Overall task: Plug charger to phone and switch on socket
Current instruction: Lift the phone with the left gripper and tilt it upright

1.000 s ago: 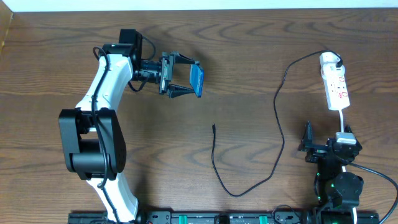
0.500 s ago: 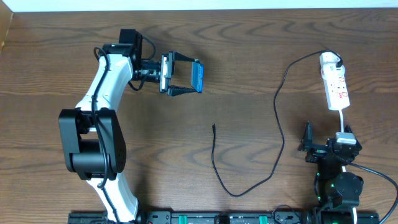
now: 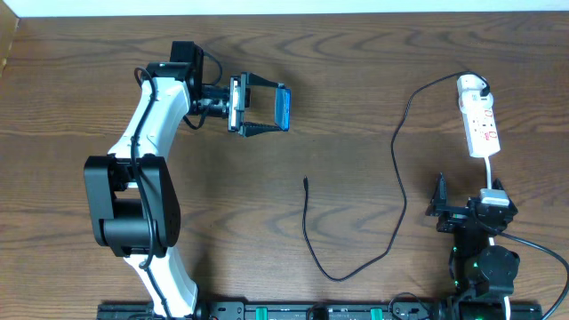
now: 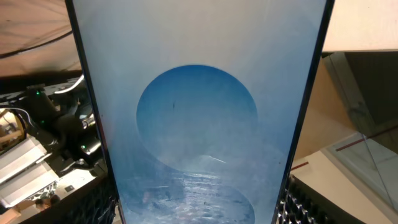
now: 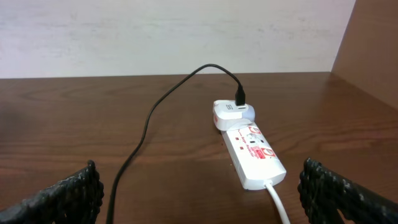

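My left gripper (image 3: 277, 108) is shut on the phone (image 3: 283, 108), holding it off the table at the back left. In the left wrist view the phone's blue screen (image 4: 199, 124) fills the frame, and its black edges sit against my fingers (image 4: 98, 208). The charger cable (image 3: 402, 191) loops across the table, with its free connector tip (image 3: 305, 181) lying near the middle. Its other end goes into a white plug (image 5: 230, 115) at the far end of the socket (image 5: 255, 155), which lies at the right (image 3: 480, 120). Short of the socket, my right gripper (image 5: 199, 199) stands open and holds nothing.
The socket's white cord (image 5: 277, 202) runs back toward my right arm (image 3: 480, 258). A pale wall (image 5: 174, 37) rises behind the table's far edge. A black rail (image 3: 293, 311) runs along the table's front edge.
My left gripper has turned slightly with the phone in it, shifting the phone a little toward the back. The right arm and the cable have not moved.
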Robot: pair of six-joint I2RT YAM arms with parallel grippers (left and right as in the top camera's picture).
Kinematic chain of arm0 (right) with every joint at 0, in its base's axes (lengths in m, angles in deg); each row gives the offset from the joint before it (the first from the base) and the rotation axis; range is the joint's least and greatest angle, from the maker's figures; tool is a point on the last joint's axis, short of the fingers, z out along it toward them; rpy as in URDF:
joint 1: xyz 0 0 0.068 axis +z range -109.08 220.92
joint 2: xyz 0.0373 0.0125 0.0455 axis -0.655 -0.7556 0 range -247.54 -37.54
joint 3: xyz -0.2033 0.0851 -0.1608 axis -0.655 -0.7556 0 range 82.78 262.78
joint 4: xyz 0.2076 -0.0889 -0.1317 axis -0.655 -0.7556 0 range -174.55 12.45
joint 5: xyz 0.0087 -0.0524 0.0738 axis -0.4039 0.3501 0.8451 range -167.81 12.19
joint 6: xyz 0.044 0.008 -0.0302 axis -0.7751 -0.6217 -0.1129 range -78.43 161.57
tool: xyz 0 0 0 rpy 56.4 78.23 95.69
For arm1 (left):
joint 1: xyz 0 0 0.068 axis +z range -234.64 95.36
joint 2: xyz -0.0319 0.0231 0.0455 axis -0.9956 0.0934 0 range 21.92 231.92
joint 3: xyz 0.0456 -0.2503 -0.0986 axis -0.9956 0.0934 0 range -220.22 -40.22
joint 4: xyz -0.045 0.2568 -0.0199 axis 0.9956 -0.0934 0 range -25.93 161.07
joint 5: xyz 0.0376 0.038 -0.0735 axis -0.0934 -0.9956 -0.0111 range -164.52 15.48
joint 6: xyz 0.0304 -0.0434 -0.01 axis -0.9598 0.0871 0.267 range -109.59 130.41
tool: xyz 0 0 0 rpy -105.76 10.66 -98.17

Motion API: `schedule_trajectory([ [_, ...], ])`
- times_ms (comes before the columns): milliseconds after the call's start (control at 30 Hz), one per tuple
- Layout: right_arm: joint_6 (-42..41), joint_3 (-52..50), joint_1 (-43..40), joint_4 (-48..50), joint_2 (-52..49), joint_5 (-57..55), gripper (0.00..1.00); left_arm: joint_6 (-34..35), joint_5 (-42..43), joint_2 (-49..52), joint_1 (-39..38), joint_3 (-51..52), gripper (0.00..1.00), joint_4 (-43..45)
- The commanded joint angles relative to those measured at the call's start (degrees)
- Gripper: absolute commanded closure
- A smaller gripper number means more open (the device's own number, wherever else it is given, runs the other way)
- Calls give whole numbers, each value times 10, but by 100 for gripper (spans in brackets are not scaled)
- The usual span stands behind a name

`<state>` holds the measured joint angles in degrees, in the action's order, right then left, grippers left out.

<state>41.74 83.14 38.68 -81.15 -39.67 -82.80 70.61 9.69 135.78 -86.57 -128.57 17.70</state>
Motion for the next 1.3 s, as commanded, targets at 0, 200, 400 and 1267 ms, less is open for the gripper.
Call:
schedule_trajectory([
  [0,-10,0,-2,-1,2,-7,1,4,43,-19,1,3,93,-1],
  [200,-10,0,-2,-1,2,-7,1,9,43,-19,1,3,92,-1],
  [400,-10,0,-2,-1,2,-7,1,14,43,-19,1,3,92,-1],
  [1267,-10,0,-2,-1,2,-7,1,-21,32,-19,1,3,93,-1],
])
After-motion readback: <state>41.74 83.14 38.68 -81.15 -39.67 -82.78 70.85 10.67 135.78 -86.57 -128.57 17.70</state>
